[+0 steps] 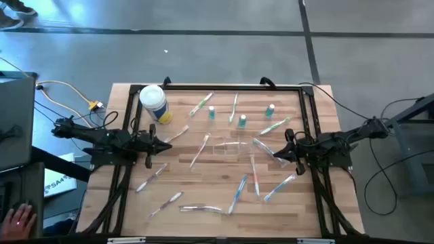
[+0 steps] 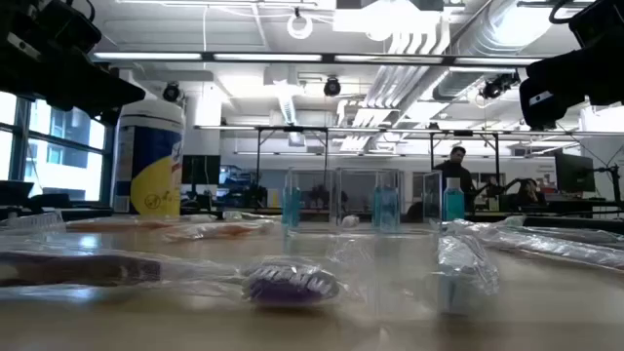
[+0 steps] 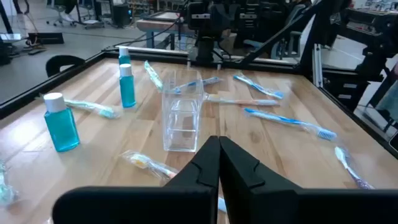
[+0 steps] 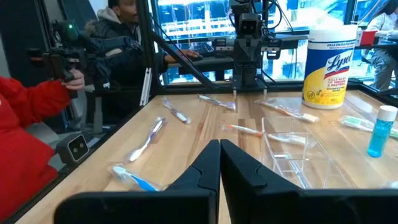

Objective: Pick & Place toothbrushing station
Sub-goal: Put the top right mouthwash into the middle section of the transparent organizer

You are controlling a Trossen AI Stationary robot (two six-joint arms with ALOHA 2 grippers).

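The toothbrushing station is a clear boxy plastic holder (image 1: 229, 147) standing on its base at the table's middle; it also shows in the left wrist view (image 3: 181, 115), the right wrist view (image 4: 292, 155) and the low view (image 2: 366, 200). My left gripper (image 1: 167, 145) is shut and empty above the table's left side, pointing toward the holder. My right gripper (image 1: 277, 154) is shut and empty above the right side, also pointing toward it. Both are apart from the holder.
Several wrapped toothbrushes lie scattered, for instance one (image 1: 238, 192) near the front. Small blue mouthwash bottles (image 1: 242, 121) stand at the far middle. A white wipes tub with a yellow label (image 1: 153, 103) stands far left. A black frame rims the table (image 1: 217, 87). People stand beyond the table (image 4: 25, 130).
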